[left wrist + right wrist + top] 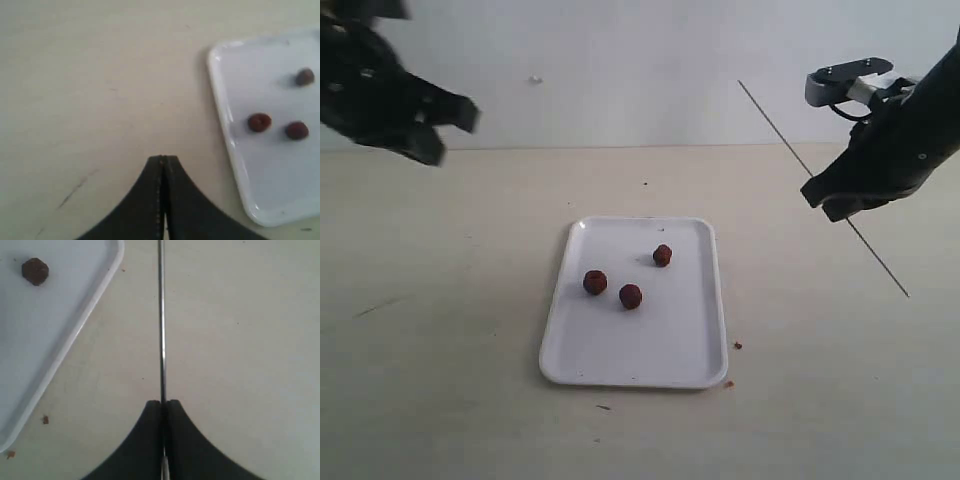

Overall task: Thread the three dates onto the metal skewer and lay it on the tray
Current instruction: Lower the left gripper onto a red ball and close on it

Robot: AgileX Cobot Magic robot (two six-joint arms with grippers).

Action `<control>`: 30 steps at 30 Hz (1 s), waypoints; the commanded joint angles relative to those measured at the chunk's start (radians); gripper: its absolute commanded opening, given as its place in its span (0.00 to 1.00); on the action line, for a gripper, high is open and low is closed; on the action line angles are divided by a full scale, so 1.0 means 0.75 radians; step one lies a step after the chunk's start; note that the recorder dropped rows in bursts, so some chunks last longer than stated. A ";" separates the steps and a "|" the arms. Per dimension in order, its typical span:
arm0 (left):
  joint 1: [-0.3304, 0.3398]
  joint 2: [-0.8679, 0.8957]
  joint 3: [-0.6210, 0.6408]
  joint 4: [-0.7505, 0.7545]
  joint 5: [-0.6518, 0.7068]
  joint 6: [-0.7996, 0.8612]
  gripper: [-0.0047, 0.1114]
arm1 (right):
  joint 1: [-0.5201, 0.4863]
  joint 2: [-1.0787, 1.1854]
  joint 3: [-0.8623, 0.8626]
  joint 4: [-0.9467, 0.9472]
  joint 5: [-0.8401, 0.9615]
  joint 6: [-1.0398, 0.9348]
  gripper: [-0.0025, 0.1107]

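Your right gripper (163, 402) has its jaws clenched on the thin, straight dark grey metal skewer (775, 127), which slants off to the right of the shallow white rectangular plastic tray (650, 350). Heads up, a stretch of the rod is hidden behind that arm in the exterior view. Your left gripper (162, 160) hangs over the bare beige worktop (440, 300) left of the tray, jaws pressed together on nothing. The three small wrinkled red-brown dates (631, 296) sit loose on the tray, apart from each other, though the right wrist view only catches one, with the tray cut off at the frame edge.
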 commanded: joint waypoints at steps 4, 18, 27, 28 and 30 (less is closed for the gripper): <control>-0.220 0.517 -0.461 -0.045 0.320 0.230 0.27 | -0.031 0.003 0.006 0.040 0.015 -0.049 0.02; -0.317 0.881 -0.791 -0.054 0.397 0.209 0.56 | -0.031 0.003 0.006 0.177 0.049 -0.199 0.02; -0.322 0.934 -0.791 -0.047 0.397 0.209 0.56 | -0.031 0.003 0.006 0.185 0.049 -0.199 0.02; -0.322 0.932 -0.791 -0.047 0.395 0.209 0.56 | -0.031 0.003 0.006 0.185 0.049 -0.199 0.02; -0.322 0.932 -0.791 -0.038 0.387 0.209 0.56 | -0.031 0.003 0.006 0.187 0.049 -0.199 0.02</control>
